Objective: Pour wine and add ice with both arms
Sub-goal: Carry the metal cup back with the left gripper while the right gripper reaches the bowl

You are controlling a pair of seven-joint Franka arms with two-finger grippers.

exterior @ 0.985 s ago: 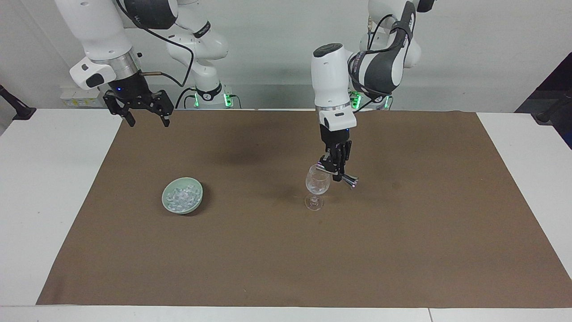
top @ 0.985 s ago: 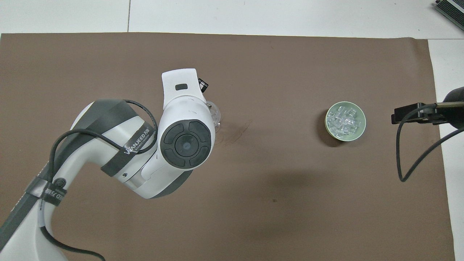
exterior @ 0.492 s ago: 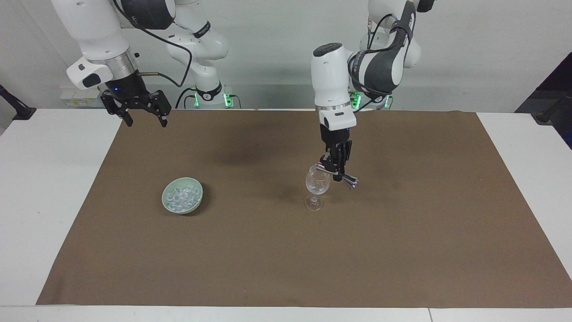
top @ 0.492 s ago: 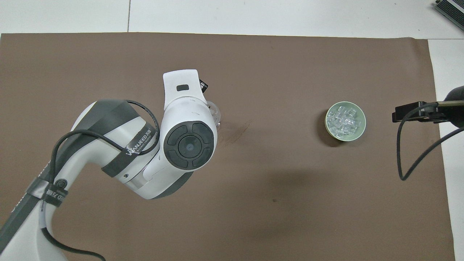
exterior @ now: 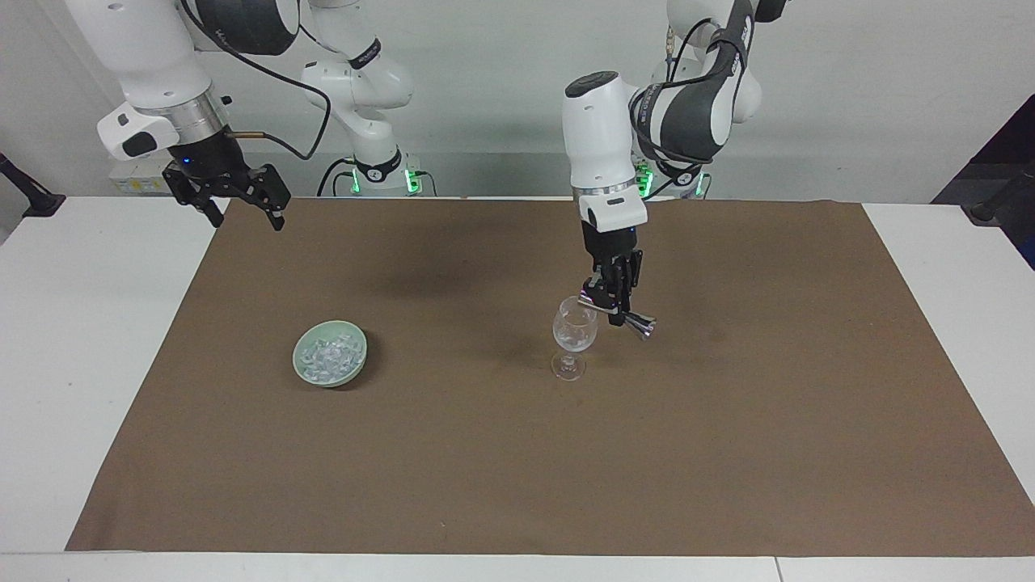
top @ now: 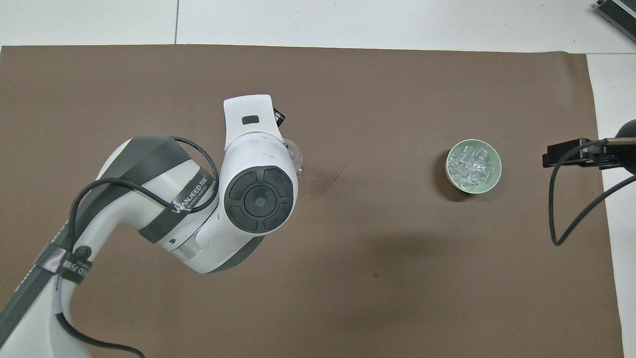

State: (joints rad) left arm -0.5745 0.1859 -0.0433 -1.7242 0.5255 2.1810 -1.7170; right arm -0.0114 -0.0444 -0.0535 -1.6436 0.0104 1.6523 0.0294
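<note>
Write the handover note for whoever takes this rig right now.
Left gripper: over the stemmed glass, shut on metal tongs.
Right gripper: open, empty, raised over the mat's edge at the right arm's end of the table; that arm waits.
Ice: heaped in the green bowl on the brown mat, toward the right arm's end.
Glass: upright on the mat, with what looks like ice in it.
No wine or bottle in view; the pour cannot be confirmed.
</note>
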